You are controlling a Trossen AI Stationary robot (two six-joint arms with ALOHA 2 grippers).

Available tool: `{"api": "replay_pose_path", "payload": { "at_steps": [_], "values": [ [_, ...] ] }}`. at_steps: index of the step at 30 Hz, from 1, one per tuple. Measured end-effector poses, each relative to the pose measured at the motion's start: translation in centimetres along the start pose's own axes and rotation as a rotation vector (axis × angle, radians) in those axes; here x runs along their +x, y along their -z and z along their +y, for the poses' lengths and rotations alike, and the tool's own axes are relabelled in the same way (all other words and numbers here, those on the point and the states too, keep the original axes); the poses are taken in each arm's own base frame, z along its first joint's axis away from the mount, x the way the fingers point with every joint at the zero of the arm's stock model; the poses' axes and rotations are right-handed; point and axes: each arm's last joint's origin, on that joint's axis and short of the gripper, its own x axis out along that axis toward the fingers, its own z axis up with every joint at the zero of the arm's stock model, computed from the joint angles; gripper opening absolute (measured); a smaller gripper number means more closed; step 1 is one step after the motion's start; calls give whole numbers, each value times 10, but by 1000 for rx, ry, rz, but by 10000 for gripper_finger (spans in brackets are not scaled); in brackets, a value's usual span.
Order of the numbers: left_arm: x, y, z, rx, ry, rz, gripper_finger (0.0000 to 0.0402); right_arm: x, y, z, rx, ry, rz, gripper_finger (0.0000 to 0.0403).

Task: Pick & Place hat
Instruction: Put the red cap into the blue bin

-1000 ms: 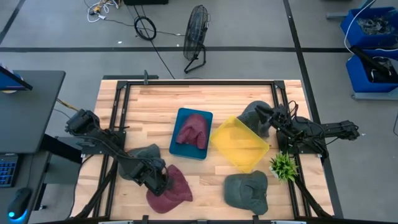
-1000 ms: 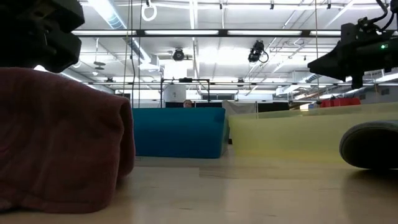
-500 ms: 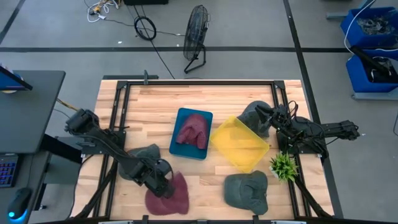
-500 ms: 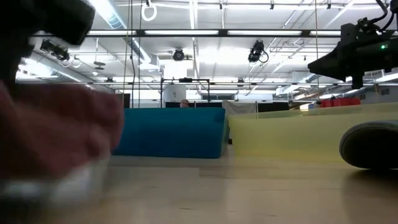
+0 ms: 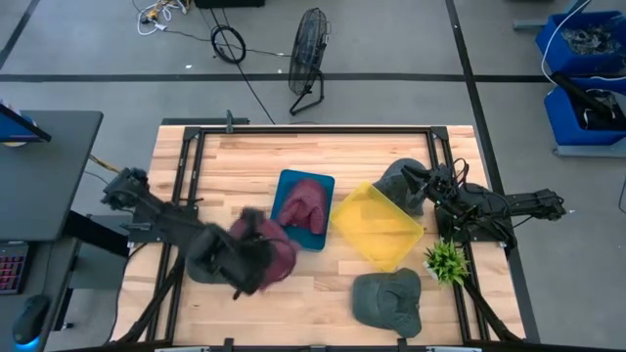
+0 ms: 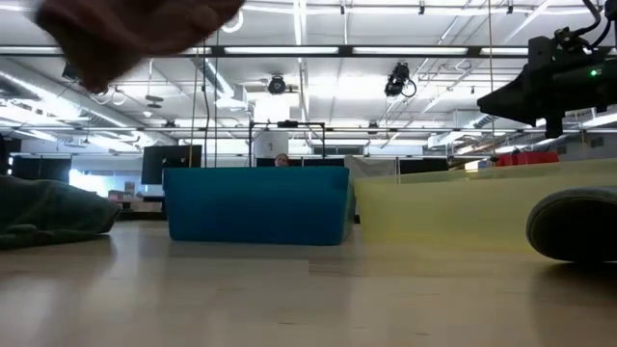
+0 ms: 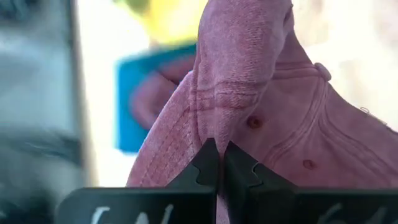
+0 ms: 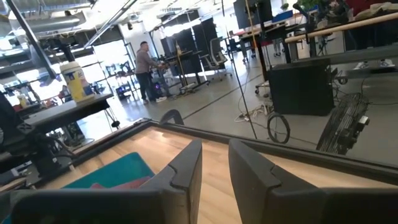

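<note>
- Left tool (image 7: 216, 163): fingers pressed together on a pinched fold of the maroon hat (image 5: 266, 249). The hat hangs clear of the desk (image 5: 323, 293), near the desk's left front, just short of the blue bin (image 5: 323, 183).
- Handling (judgement): soft washed cloth, light, no stiffness outside the brim. It drapes from the pinch and will swing and sag in transit. A fold at the crown seam, as taken here, looks adequate; the grip is narrow, so a sharp move could pull the cloth free.
- Grey hat (image 5: 202, 266) lies on the desk beneath the left arm, partly covered by it. It must not be snagged by the hanging cloth.
- Second grey hat (image 5: 387, 301) lies at the front right of the desk, well apart from the load.
- Blue bin already holds another maroon hat (image 5: 303, 205); the near rim stands in the path (the hanging hem needs height to clear it, in my judgement).
- Yellow bin (image 5: 376, 227) sits touching or just beside the blue bin, on its right; no contents seen.
- Small green plant (image 5: 446, 260) stands at the right edge.
- Right tool (image 8: 214, 165) waits over a third grey hat (image 5: 396, 179) at the far right, fingers apart, holding nothing.
</note>
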Motion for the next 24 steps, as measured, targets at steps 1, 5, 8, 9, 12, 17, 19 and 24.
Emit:
{"api": "replay_pose_path", "payload": {
  "at_steps": [1,5,8,9,12,17,19,24],
  "values": [
    [2,-4,9,115,-16,-15,7,0,0,0,0,0,0,86],
    [22,-18,41,455,-32,-63,7,0,0,0,5,0,0,86],
    [46,-20,71,535,-32,-40,7,0,0,0,24,0,0,86],
    [54,-19,80,539,-30,-17,8,0,0,0,25,0,1,86],
    [82,-15,104,560,-17,59,7,0,0,0,22,0,1,86],
    [131,-12,119,547,95,114,7,0,0,0,16,1,0,86],
    [151,-11,115,564,158,137,7,0,0,0,15,1,0,86],
    [188,-12,97,704,237,192,7,0,0,0,15,0,1,86]
  ]
}}
